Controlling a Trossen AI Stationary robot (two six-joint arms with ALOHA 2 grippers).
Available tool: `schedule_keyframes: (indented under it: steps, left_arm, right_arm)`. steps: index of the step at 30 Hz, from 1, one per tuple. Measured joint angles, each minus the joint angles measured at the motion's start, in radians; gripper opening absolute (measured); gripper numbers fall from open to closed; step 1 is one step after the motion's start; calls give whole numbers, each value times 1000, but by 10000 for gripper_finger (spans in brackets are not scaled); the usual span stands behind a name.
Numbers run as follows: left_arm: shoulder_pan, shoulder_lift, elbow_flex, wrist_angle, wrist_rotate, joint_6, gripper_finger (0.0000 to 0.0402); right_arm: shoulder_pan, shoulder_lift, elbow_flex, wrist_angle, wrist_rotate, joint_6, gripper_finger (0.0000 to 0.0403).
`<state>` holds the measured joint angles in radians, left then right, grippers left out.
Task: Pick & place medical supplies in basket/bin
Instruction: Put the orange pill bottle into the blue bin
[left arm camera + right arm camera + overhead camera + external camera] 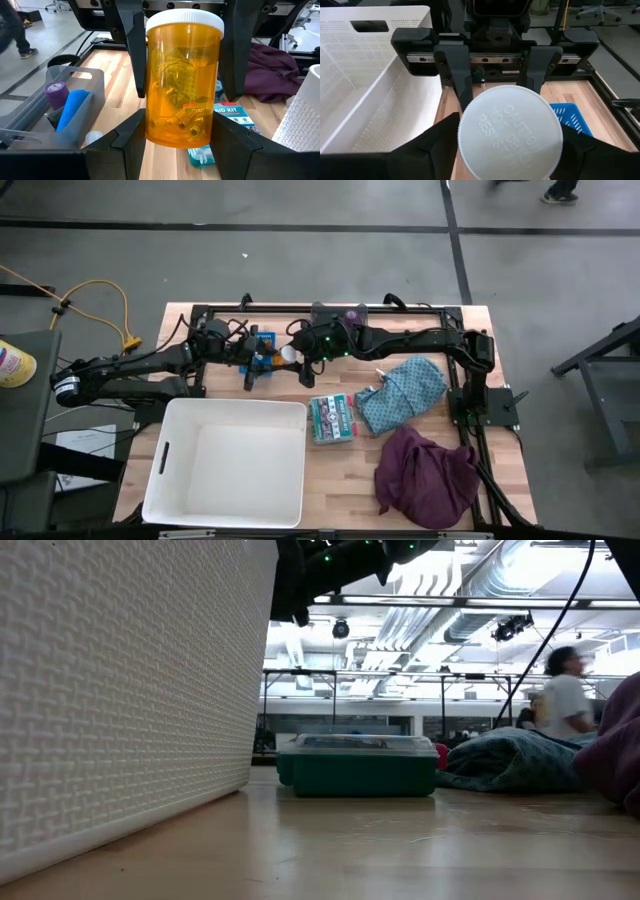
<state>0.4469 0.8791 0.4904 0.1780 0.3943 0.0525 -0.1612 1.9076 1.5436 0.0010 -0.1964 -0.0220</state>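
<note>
The two arms meet over the far middle of the table. Between them is an orange bottle (182, 82) with a white cap (510, 131). The left gripper (182, 135) pinches the bottle's body. The right gripper (507, 135) has its fingers at the cap, but I cannot tell if they squeeze it. The white bin (228, 460) sits near the front, well apart from the bottle.

Between the jaws, the orange bottle (182, 85) wears a white cap (510, 132); nearby lie a teal patterned cloth (405, 393) and a maroon cloth (428, 475).
</note>
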Motion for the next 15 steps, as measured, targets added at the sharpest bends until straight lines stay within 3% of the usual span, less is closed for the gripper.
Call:
schedule_keyframes:
  steps: [15]
  left_arm:
    - [1, 0, 0, 4, -7, 0, 177]
  right_arm:
    - [-2, 0, 0, -20, 14, 0, 262]
